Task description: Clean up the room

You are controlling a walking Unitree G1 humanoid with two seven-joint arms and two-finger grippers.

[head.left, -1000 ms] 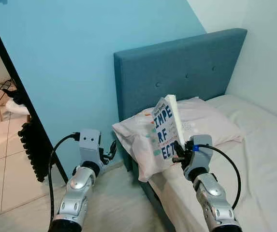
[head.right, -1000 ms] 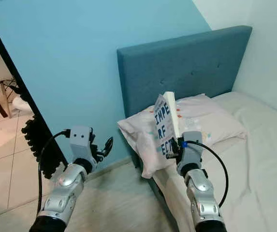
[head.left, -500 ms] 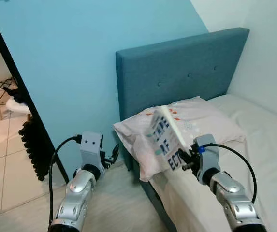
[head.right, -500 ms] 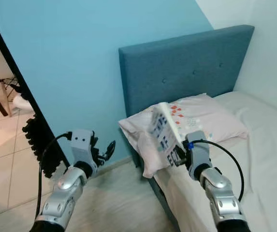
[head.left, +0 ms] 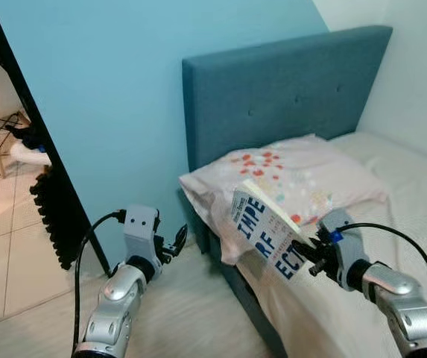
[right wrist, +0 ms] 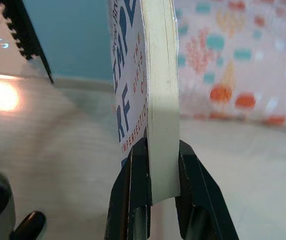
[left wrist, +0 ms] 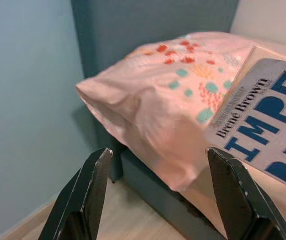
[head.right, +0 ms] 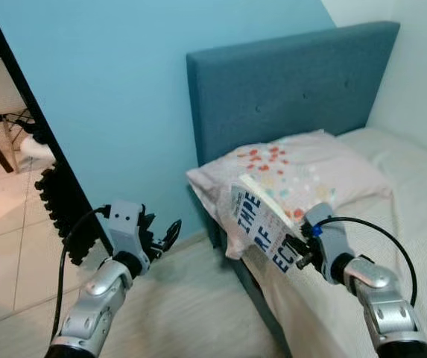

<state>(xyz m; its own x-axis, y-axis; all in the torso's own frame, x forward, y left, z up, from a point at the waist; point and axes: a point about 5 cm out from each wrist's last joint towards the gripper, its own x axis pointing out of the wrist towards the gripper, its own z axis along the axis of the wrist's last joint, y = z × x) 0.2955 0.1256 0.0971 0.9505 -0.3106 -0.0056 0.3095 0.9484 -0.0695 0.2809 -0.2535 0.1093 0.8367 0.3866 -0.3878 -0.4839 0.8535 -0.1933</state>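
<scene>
We have the book (head.left: 267,237) in our right gripper (head.left: 308,258), both black fingers (right wrist: 133,192) pinched onto the bottom edge of the closed pages, cover on one side and back on the other. It hangs tilted in the air over the near edge of the bed (head.left: 414,216), just in front of the pillow (head.left: 288,175) with the orange and teal spots, touching neither as far as we can judge. So the step in hand looks like carrying the book away from the bed to wherever it belongs; nothing in view tells us where that is.

Our left gripper (head.left: 174,243) hangs low over the pale floor (head.left: 183,321) beside the bed frame, fingers (left wrist: 90,192) spread wide apart and holding nothing, pointed at the pillow's corner.

Now the writing. The cover is white with big blue block letters stacked in rows: "IMPE", "RF", "ECT". From the left wrist we read "Brené Brown" in small black type along the top, above "IMPE". Small red lettering runs up the cover in the right wrist view, but it's too fine to read with confidence.

Next move, as we judge it: the grip is narrow and at one end of the book, so any turn wants to be slow, keeping it clear of the blue headboard (head.left: 288,89) and the pillow.
</scene>
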